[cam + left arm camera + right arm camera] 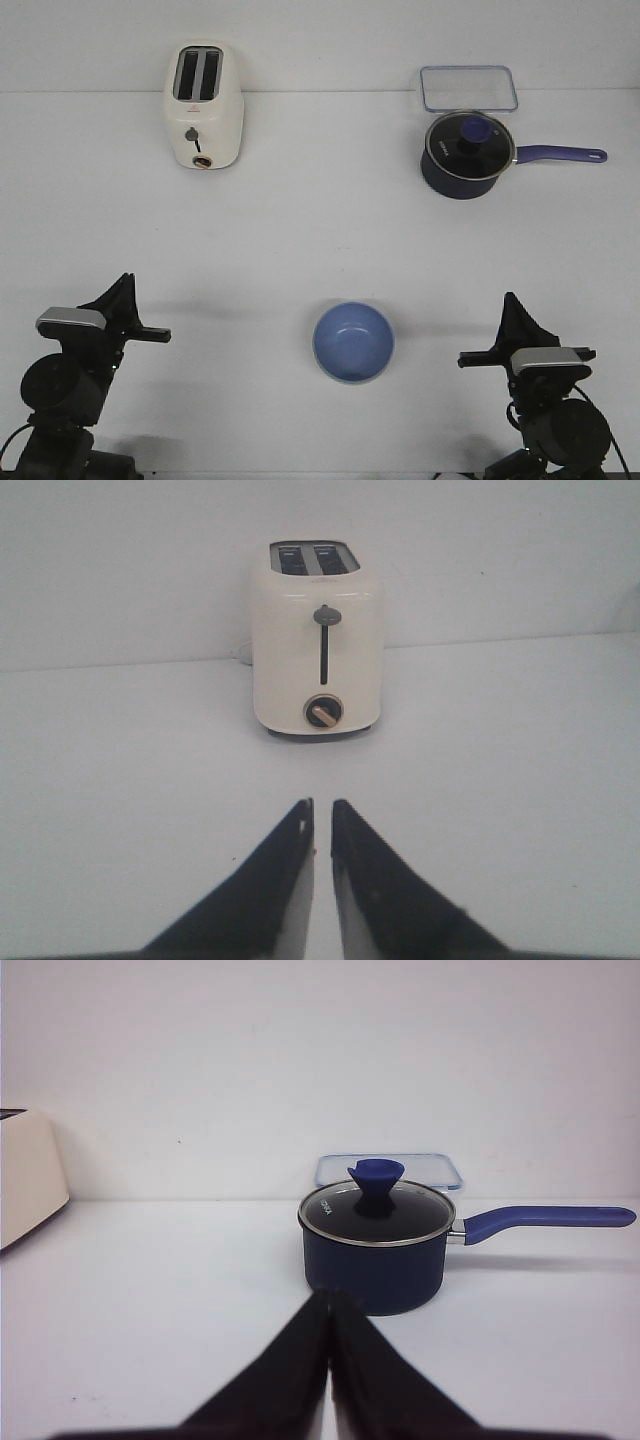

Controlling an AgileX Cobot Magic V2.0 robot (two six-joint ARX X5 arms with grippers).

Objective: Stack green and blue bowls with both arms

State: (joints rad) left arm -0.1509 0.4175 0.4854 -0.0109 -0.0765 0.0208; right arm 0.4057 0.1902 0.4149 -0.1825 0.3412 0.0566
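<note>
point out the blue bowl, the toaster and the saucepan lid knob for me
blue bowl (353, 341), front view, on the inner floor of the bowl
toaster (317, 650), left wrist view, on the cream front face beside the lever
saucepan lid knob (376, 1177), right wrist view, on the blue knob's flared top

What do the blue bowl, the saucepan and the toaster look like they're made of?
Blue bowl: probably matte plastic, with an even colour and only a soft sheen.
Saucepan: dark navy coated metal, apparently; its lid looks like glass in a shiny metal rim, with a blue knob, possibly silicone.
Toaster: cream casing, smooth and slightly glossy; plastic or painted metal, hard to tell.
</note>
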